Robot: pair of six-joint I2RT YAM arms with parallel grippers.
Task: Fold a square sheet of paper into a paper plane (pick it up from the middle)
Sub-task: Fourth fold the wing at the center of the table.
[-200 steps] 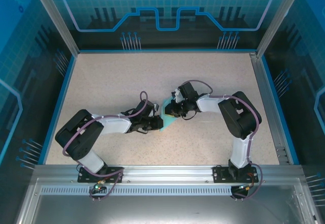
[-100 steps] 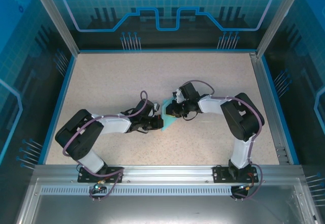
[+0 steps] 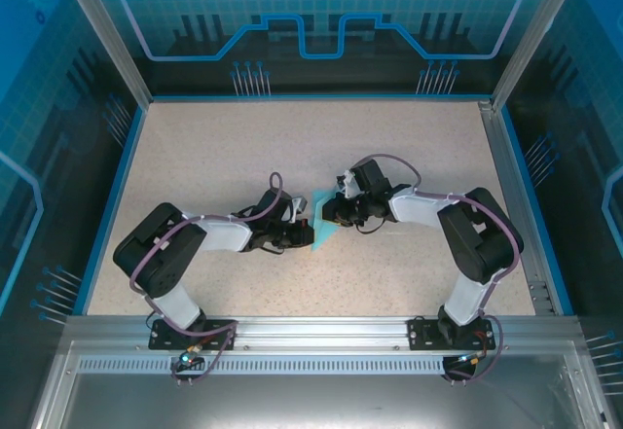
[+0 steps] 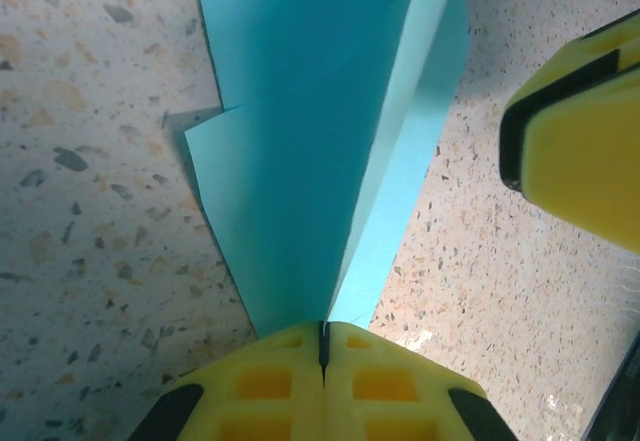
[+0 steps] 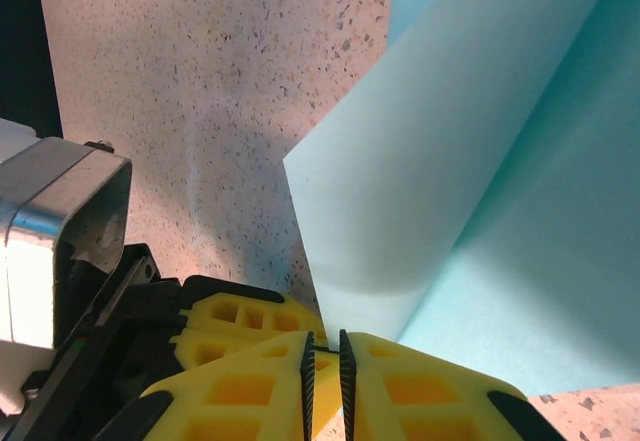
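The light-turquoise paper [image 3: 323, 223] is folded and creased and stands up off the table at its middle, held from one side. My left gripper [image 3: 306, 233] is shut on its lower fold. In the left wrist view the paper [image 4: 300, 141] rises from the pinched tips of the left gripper [image 4: 323, 329], with a small flap sticking out to the left. My right gripper [image 3: 330, 213] is part open beside the paper. In the right wrist view a narrow slit shows between the pads of the right gripper [image 5: 325, 346], and the left gripper's yellow finger shows through it.
The speckled table [image 3: 243, 147] has a blue rim and a metal rail [image 3: 521, 196] on the right. One yellow finger of the right gripper [image 4: 580, 131] sits close beside the paper. The left gripper's yellow fingers [image 5: 240, 321] lie just under the right one.
The right arm's elbow has swung right and toward the near edge. The left arm's elbow shifted slightly right. Both grippers and the paper stay at the centre.
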